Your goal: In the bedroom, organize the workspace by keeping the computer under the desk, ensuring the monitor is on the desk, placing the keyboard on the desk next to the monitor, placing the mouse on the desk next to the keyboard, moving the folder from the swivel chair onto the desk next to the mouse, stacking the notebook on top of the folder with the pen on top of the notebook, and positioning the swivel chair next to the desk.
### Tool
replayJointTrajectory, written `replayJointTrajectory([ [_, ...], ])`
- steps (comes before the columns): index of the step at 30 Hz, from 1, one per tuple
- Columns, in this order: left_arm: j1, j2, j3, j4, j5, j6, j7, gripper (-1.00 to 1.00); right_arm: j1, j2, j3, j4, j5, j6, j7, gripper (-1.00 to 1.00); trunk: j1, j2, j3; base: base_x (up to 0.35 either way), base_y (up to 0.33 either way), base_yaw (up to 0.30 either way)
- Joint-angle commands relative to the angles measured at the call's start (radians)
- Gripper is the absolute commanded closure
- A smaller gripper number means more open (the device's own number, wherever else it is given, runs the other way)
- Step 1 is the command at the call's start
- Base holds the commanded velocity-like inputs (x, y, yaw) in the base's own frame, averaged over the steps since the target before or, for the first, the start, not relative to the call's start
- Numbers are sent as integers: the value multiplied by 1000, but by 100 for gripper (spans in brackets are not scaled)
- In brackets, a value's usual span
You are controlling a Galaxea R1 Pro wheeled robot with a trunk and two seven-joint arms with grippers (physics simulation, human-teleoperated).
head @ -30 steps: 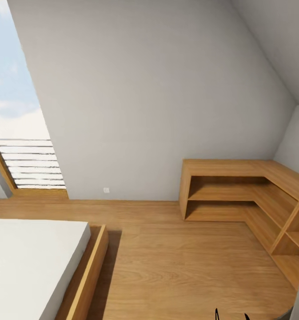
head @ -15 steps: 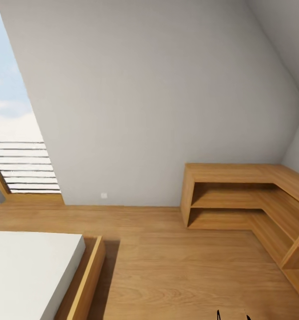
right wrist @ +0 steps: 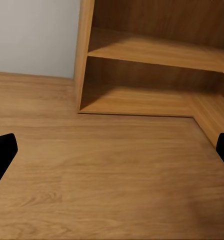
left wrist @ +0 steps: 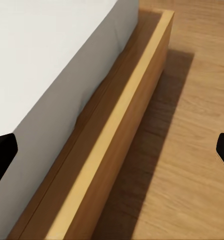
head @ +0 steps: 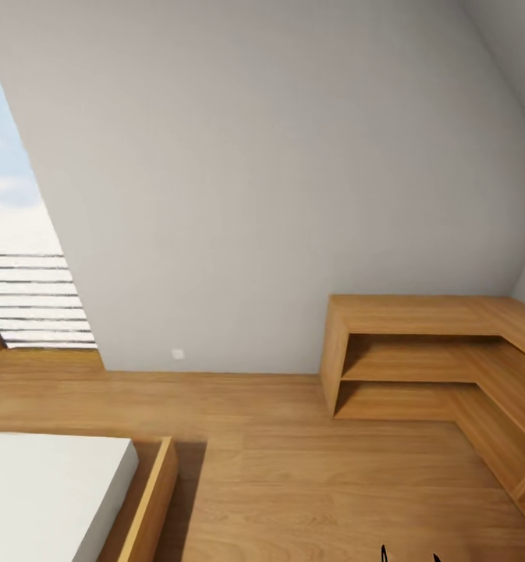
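At the far left of the head view a window [head: 20, 257] with horizontal slats shows sky, and below it one bed [head: 51, 492] with a white mattress sits in a wooden frame on the wood floor [head: 293, 484]. The left gripper [left wrist: 112, 150] hangs over the bed's side rail, its two dark fingertips spread wide apart. A plain grey wall [head: 278, 195] carries one small white outlet [head: 178, 353] near the floor. At the right stands one low L-shaped wooden shelf unit [head: 418, 351] with open compartments. The right gripper [right wrist: 112, 150] faces that shelf over bare floor, fingertips likewise wide apart, clasping nothing. None of the desk items lies near either gripper.
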Motion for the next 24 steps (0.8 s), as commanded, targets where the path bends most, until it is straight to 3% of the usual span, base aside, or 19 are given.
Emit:
replayJointTrajectory([
  [1, 0, 0, -6, -2, 9, -1, 2, -100, -1, 0, 9, 1, -10, -3, 0, -100, 1, -1, -1, 331, 0, 0],
  [12, 0, 0, -6, -2, 9, -1, 2, -100, -1, 0, 7, -2, -12, -3, 1, -100, 1, -1, 0, 331, 0, -15],
  [24, 0, 0, -6, -2, 9, -1, 2, -100, -1, 1, 7, -2, -13, -3, 2, -100, 1, -1, 9, 331, 0, -182],
])
